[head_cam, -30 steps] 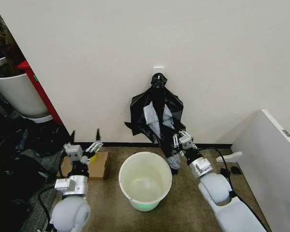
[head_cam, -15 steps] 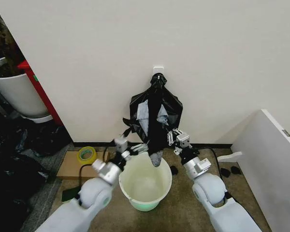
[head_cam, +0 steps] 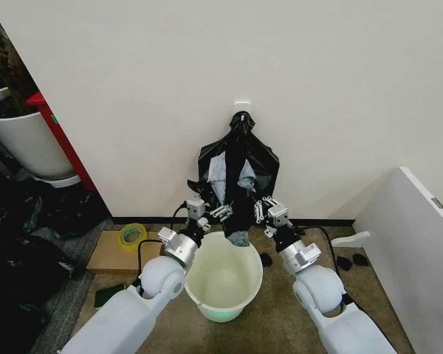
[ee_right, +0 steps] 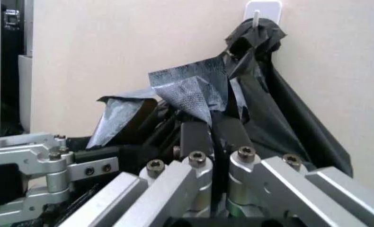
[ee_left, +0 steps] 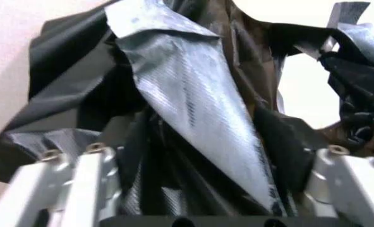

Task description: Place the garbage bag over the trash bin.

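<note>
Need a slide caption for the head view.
Both grippers, left gripper and right gripper, meet at the garbage bag hanging above the trash bin.

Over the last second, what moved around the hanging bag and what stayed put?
The left gripper swung in from beside the cardboard box to the garbage bag's lower edge, its fingers now open around the plastic. The right gripper stays shut on the bag; the bag's bottom was drawn left, over the trash bin. Bin, wall hook and box are unchanged.

Head view down from above; both wrist views close on garbage bag [ee_left: 193, 118].
</note>
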`<state>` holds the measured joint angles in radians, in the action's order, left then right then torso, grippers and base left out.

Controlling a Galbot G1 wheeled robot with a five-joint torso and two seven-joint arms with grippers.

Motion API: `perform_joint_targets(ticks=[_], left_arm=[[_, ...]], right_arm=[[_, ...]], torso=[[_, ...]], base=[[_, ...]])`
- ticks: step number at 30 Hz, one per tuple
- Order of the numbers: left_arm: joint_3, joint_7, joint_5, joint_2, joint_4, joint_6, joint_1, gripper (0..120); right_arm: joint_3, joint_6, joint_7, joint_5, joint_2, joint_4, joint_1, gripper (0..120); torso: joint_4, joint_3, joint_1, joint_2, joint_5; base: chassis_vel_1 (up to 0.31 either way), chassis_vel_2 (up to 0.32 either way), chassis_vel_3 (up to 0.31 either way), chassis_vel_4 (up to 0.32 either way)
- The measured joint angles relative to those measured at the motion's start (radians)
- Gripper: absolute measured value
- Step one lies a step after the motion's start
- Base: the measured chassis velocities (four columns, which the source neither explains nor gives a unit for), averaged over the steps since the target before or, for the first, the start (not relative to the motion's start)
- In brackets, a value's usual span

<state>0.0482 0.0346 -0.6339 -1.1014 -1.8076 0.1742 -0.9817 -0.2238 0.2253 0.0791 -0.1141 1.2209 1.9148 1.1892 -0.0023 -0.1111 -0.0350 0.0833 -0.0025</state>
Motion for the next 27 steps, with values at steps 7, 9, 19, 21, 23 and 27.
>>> perform_joint_targets(ticks=[7,9,19,21,23,27], left_arm=[[-0.021,-0.014,0.001,0.005,-0.024,-0.002,-0.034,34],[-0.028,-0.014,0.001,0.008,-0.030,-0.002,-0.037,30],[-0.138,-0.018,0.046,0.048,-0.119,0.033,-0.095,0],[-0.160,-0.010,0.049,0.067,-0.152,0.041,-0.111,0],[-0.167,-0.007,0.050,0.076,-0.169,0.042,-0.122,0],[-0.183,0.002,0.051,0.104,-0.223,0.043,-0.159,0]], right_arm=[[-0.006,0.000,-0.002,0.006,0.005,0.001,0.006,0],[-0.006,0.000,-0.003,0.009,0.006,0.001,0.008,0],[0.013,-0.002,-0.115,-0.004,-0.007,0.049,0.049,0],[0.031,-0.030,-0.182,-0.037,-0.025,0.100,0.081,0],[0.039,-0.048,-0.216,-0.063,-0.037,0.135,0.102,0],[0.045,-0.078,-0.267,-0.133,-0.069,0.248,0.174,0]], torso=[[0.0001,0.000,0.000,0.000,0.0000],[0.0000,0.000,0.000,0.000,0.0000],[0.0002,0.000,0.000,0.000,0.0000],[0.0000,0.000,0.000,0.000,0.0000],[0.0000,0.000,0.000,0.000,0.0000],[0.0000,0.000,0.000,0.000,0.0000]], base=[[0.000,0.000,0.000,0.000],[0.000,0.000,0.000,0.000],[0.000,0.000,0.000,0.000],[0.000,0.000,0.000,0.000],[0.000,0.000,0.000,0.000],[0.000,0.000,0.000,0.000]])
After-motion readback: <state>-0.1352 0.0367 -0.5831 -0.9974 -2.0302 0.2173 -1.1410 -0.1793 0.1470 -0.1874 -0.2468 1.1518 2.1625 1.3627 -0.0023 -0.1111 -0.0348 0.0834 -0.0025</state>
